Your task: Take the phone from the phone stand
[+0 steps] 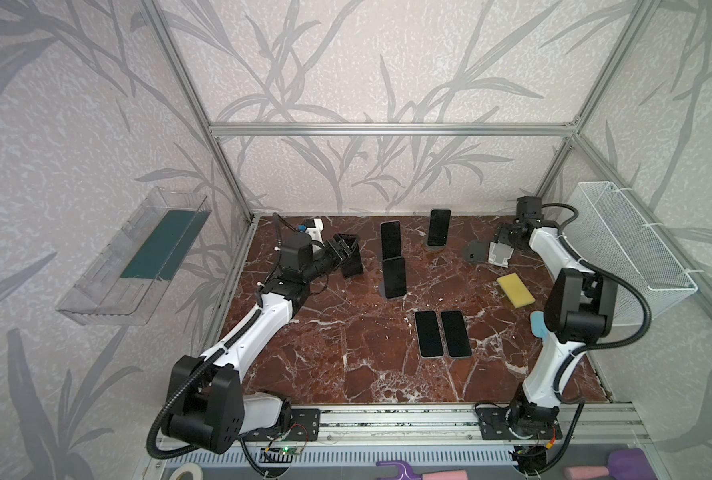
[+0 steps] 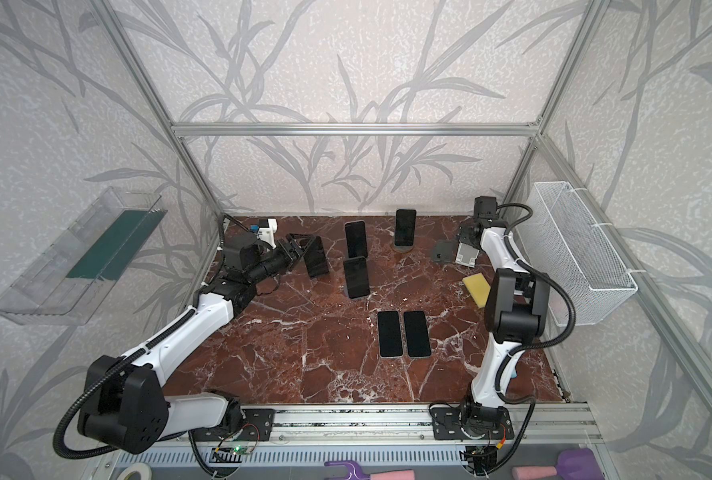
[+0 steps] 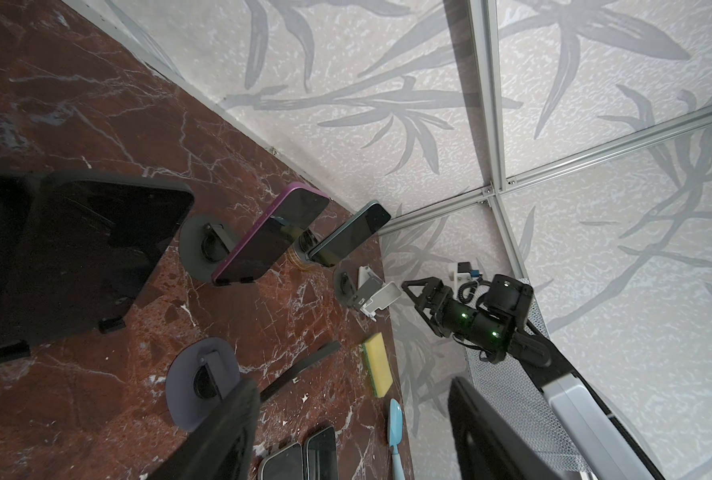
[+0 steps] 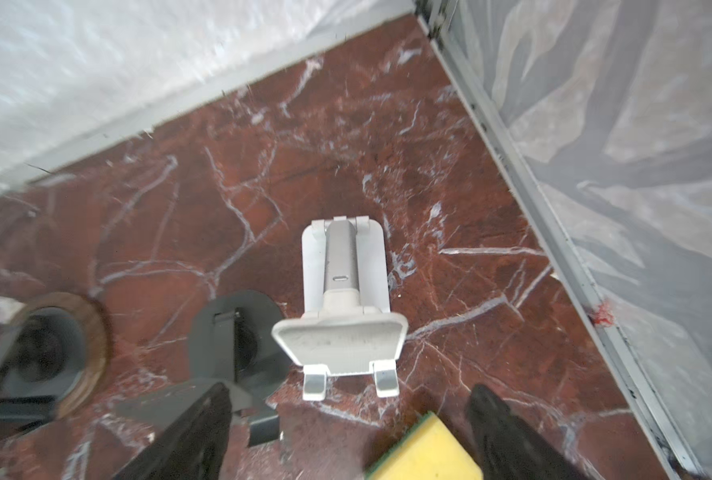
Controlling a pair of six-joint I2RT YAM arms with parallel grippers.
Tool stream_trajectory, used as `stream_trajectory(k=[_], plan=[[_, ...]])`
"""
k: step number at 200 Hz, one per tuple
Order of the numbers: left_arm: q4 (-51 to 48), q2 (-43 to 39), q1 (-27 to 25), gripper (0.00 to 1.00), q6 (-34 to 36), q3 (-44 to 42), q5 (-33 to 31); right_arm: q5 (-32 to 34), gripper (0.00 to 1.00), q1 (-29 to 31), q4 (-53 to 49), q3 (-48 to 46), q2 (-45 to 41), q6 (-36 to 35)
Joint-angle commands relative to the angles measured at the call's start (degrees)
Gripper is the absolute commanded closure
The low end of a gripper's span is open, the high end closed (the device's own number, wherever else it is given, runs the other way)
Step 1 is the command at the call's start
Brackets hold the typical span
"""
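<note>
Right gripper (image 4: 348,399) is hovering, jaws spread and empty, close by the white stand (image 4: 339,345); left gripper (image 3: 352,386), likewise spread, is hanging well apart from it

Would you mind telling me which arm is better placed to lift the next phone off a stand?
Left, probably. The left gripper sits open right beside the black phone on its stand, while the right gripper is by an empty white stand.

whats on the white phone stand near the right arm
Nothing rests on the white phone stand: its cradle is bare. The tabletop directly beneath it is clear.
</note>
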Motion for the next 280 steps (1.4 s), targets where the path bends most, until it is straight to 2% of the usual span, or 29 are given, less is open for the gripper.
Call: stream_trajectory(k=[1,32,50,63,96,112,122,141,161,173,226,250,280], plan=[[1.04,-1.24,-0.31,0.28,0.63,-0.43,-0.3,1.07,0.1,1.72,2.18,-2.91,-6.75,3.28],[0.26,-1.19,-0.32,0.27,1.37,-0.25,-0.93,0.46,0.13,6.76,4.46,-9.13,-16.86,3.76],[-0.86,-1.52,-0.31,0.27,1.58,0.04,-1.36,-5.86,0.19,11.63,11.75,-18.86,-24.72,8.37],[-1.31,-1.93,-0.33,0.27,2.18,0.07,-2.02,-8.0,0.22,18.43,19.83,-26.7,-29.77,9.72],[-5.34,-3.25,-0.22,0.26,6.71,0.73,-6.34,3.99,0.22,38.54,21.72,-33.34,-35.64,5.74],[-8.34,-3.59,-0.14,0.26,9.91,0.86,-10.88,9.48,0.23,45.46,20.28,-33.46,-36.61,3.0],[-8.82,-3.61,0.15,0.26,10.26,0.44,-13.14,13.37,0.21,48.44,17.72,-32.89,-36.79,6.03],[-7.79,-3.51,1.19,0.26,8.76,-0.59,-14.01,7.7,0.15,50.34,13.79,-31.38,-35.11,8.47],[-6.65,-2.96,2.34,0.26,6.33,-0.65,-11.52,12.46,0.03,54.22,12.4,-30.48,-32.6,7.0],[-5.59,-2.66,2.89,0.26,4.97,-0.59,-9.55,12.5,0.0,55.18,12.65,-30.0,-31.34,6.98],[-1.91,-1.37,4.82,0.26,-0.07,-0.9,-4.51,12.37,0.01,55.43,14.81,-25.67,-24.2,7.24],[-1.49,-1.61,5.44,0.27,-0.15,-1.02,-4.35,14.73,0.01,55.32,13.63,-20.86,-19.5,2.86],[-4.16,-2.91,5.58,0.27,1.86,0.04,-5.4,13.46,0.01,54.59,11.33,-14.21,-14.67,-1.06]])
